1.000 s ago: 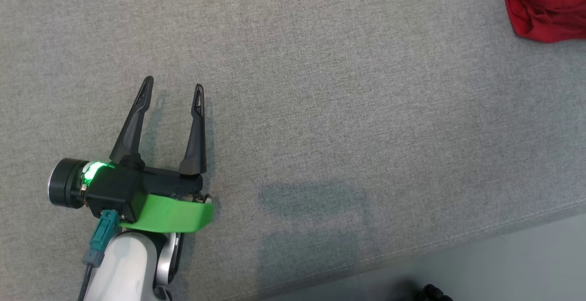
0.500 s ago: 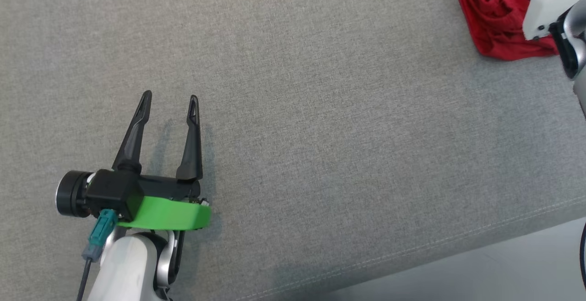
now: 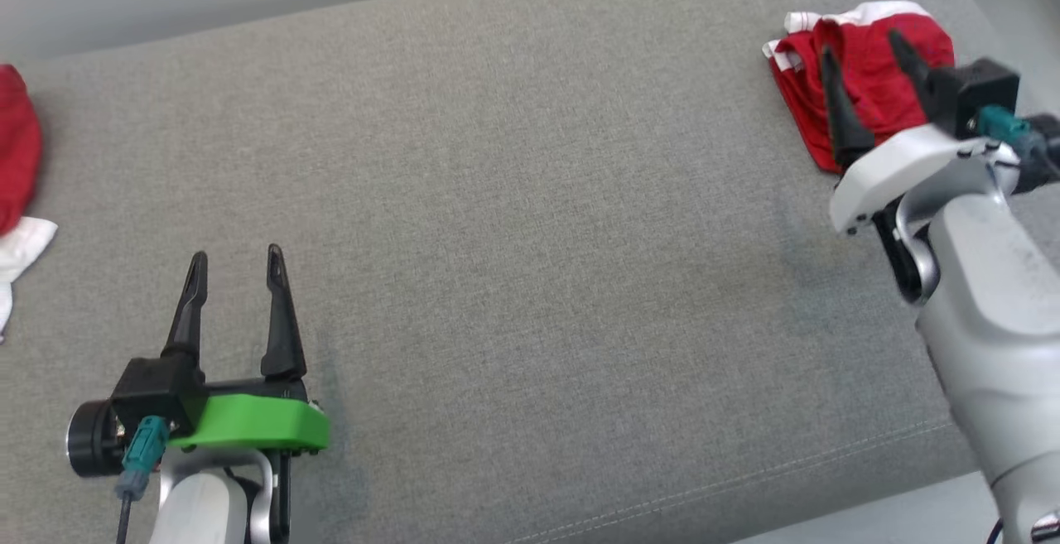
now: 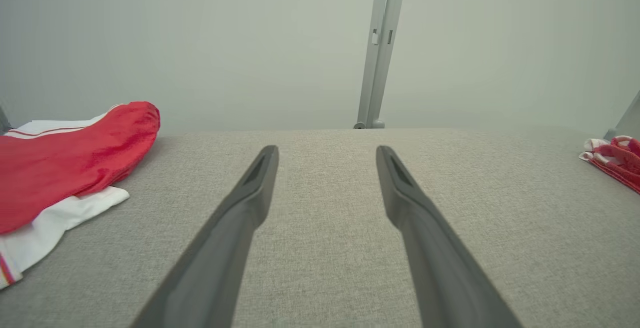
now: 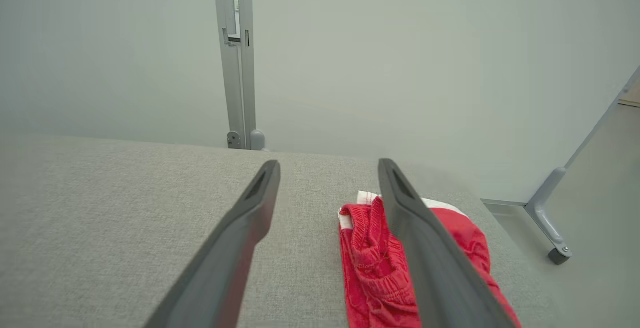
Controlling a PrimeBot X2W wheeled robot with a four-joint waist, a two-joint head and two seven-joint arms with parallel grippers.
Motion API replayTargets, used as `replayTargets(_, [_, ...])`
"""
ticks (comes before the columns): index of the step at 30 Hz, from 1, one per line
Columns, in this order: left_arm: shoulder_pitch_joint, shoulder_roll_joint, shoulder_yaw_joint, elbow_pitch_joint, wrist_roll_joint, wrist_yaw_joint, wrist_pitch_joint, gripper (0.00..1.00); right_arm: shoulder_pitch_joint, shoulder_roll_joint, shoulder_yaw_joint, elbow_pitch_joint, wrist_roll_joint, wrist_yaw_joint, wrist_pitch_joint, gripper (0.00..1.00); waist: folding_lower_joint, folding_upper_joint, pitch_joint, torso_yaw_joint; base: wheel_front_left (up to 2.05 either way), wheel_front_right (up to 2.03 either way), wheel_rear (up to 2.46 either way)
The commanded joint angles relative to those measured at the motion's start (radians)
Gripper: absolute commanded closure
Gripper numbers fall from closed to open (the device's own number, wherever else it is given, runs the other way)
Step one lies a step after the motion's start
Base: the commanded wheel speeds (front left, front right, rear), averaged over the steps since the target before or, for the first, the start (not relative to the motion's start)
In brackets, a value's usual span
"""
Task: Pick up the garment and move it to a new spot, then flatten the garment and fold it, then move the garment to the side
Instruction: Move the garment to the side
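The garment (image 3: 869,80) is a crumpled red heap with white trim at the far right end of the grey table (image 3: 538,196). My right gripper (image 3: 860,43) hovers over its near side, open, nothing between the fingers. In the right wrist view the garment (image 5: 370,248) lies under the right finger of this gripper (image 5: 328,162), partly hidden by it. My left gripper (image 3: 236,252) is open and empty over bare cloth at the lower left, far from the garment. From the left wrist, that gripper (image 4: 327,148) points across the table, with the garment (image 4: 617,156) at the right edge.
Another red and white garment (image 3: 16,155) lies at the table's left edge, also in the left wrist view (image 4: 65,153). A grey metal post (image 5: 235,58) stands behind the table. A frame leg with a caster (image 5: 550,218) is beyond the right end.
The head camera has swung up, so the whole picture shifted. My right arm has come into view, risen and drawn back toward the garment's near side. Both grippers stayed open.
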Motion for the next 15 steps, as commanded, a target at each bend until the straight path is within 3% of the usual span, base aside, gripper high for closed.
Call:
replayTargets(1, [0.028, -0.001, 0.014, 0.004, -0.003, 0.007, -0.004, 0.00, 0.056, 0.025, -0.033, -0.039, -0.024, -0.002, -0.002, 0.00, 0.0000, 0.0095, -0.081, 0.025, 0.00, 0.00, 0.00])
replayTargets(9, [0.130, -0.018, 0.053, 0.027, -0.007, -0.001, -0.004, 0.00, 0.332, 0.169, -0.153, -0.256, -0.106, -0.002, -0.003, 0.00, 0.0000, 0.0095, -0.156, 0.065, 0.00, 0.00, 0.00])
replayTargets(15, [0.182, -0.033, 0.059, 0.050, -0.008, -0.001, -0.003, 0.00, 0.511, 0.221, -0.207, -0.392, -0.132, -0.002, -0.002, 0.00, 0.0000, 0.0095, -0.189, 0.096, 0.00, 0.00, 0.00])
